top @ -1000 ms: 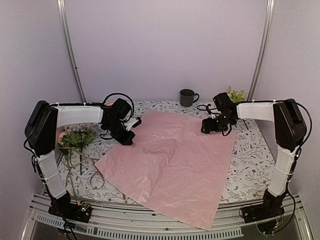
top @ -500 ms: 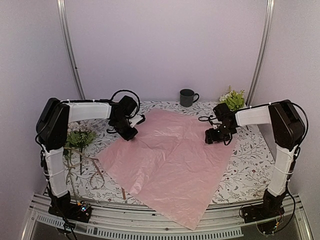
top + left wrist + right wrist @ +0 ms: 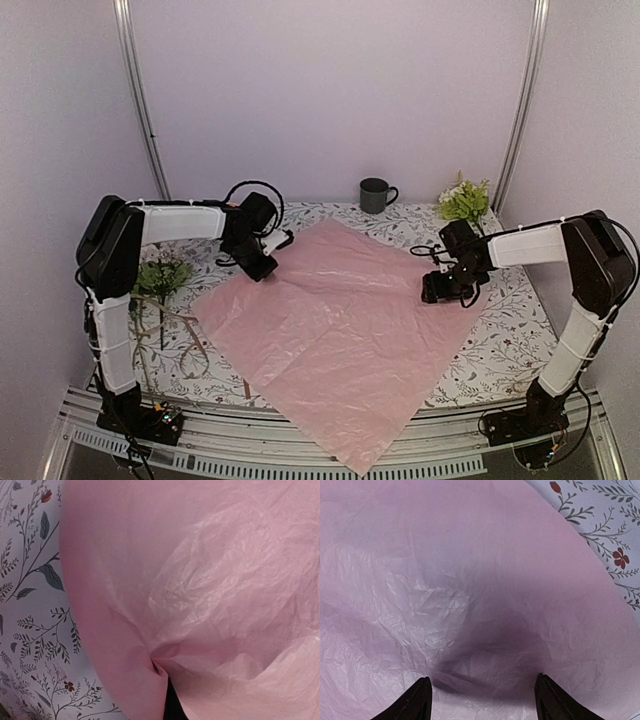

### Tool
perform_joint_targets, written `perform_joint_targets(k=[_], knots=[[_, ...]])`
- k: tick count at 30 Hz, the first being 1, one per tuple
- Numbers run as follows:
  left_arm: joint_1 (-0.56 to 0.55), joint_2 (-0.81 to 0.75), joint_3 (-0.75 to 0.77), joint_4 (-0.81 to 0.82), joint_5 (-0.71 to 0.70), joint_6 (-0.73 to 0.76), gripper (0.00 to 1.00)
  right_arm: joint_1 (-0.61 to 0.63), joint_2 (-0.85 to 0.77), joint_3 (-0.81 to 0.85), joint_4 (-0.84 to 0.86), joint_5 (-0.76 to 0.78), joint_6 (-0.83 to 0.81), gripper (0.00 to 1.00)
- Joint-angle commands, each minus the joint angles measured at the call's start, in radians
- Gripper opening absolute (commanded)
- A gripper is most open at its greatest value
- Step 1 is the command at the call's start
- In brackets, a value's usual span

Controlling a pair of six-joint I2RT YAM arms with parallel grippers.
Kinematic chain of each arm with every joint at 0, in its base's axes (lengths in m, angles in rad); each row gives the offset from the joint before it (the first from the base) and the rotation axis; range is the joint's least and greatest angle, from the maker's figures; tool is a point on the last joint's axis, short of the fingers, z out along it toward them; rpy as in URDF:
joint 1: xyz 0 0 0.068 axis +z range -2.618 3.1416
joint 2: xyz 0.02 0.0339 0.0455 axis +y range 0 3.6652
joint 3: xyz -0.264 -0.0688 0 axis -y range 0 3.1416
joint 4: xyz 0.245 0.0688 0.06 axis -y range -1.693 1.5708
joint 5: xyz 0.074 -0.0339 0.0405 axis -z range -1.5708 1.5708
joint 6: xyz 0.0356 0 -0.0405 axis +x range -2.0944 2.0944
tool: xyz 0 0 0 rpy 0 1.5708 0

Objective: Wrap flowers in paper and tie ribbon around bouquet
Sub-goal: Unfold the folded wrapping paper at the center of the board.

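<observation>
The lilac-pink paper (image 3: 340,330) lies spread like a diamond on the floral cloth, its near corner hanging past the table's front edge. My left gripper (image 3: 262,262) is shut on the paper's left corner; in the left wrist view the paper (image 3: 225,580) bunches at the pinch and hides the fingers. My right gripper (image 3: 441,290) stands open, low over the paper's right edge, and its dark fingertips (image 3: 419,702) straddle flat, crinkled paper (image 3: 470,605). The flowers (image 3: 158,276) lie at the far left. The beige ribbon (image 3: 160,330) curls in front of them.
A dark mug (image 3: 375,194) stands at the back centre. A green and white sprig (image 3: 463,198) sits at the back right, behind the right arm. Metal frame posts rise at both back corners, and the floral cloth (image 3: 500,340) shows bare at the right.
The paper has been drawn flatter and its right side pulled nearer and to the right, its near corner now further over the front edge. My right gripper slid nearer and to the right. My left gripper moved slightly back.
</observation>
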Motion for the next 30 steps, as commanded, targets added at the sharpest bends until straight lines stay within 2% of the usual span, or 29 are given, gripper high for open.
perform_joint_targets(k=[1, 9, 10, 14, 16, 19, 22, 25, 27, 30], knots=[[0.015, 0.050, 0.068, 0.019, -0.015, 0.022, 0.00, -0.003, -0.011, -0.038, -0.084, 0.056, 0.024, 0.72], [0.015, 0.154, 0.200, -0.021, -0.041, 0.022, 0.00, -0.005, -0.020, -0.007, -0.061, 0.142, 0.046, 0.72], [0.014, 0.159, 0.209, -0.021, -0.072, 0.006, 0.05, -0.004, -0.022, 0.003, -0.067, 0.138, 0.046, 0.72], [0.015, 0.124, 0.259, -0.026, -0.116, -0.056, 0.55, -0.004, -0.058, 0.058, -0.088, 0.098, 0.044, 0.73], [0.015, 0.096, 0.292, -0.018, -0.179, -0.065, 0.66, -0.005, -0.081, 0.089, -0.095, 0.092, 0.045, 0.72], [0.013, 0.074, 0.379, -0.081, -0.267, -0.088, 0.68, -0.005, -0.101, 0.128, -0.095, 0.083, 0.044, 0.71], [0.003, 0.002, 0.379, -0.125, -0.232, -0.126, 0.66, -0.003, -0.077, 0.151, -0.064, -0.031, 0.033, 0.68], [-0.023, -0.110, 0.224, -0.120, -0.120, -0.161, 0.63, 0.006, -0.012, 0.185, -0.069, -0.112, 0.011, 0.64], [-0.033, -0.159, 0.086, -0.092, -0.048, -0.188, 0.59, 0.009, 0.024, 0.199, -0.066, -0.090, 0.011, 0.64], [-0.035, -0.182, -0.083, -0.067, -0.021, -0.233, 0.50, 0.009, 0.074, 0.216, -0.058, -0.011, 0.026, 0.62]])
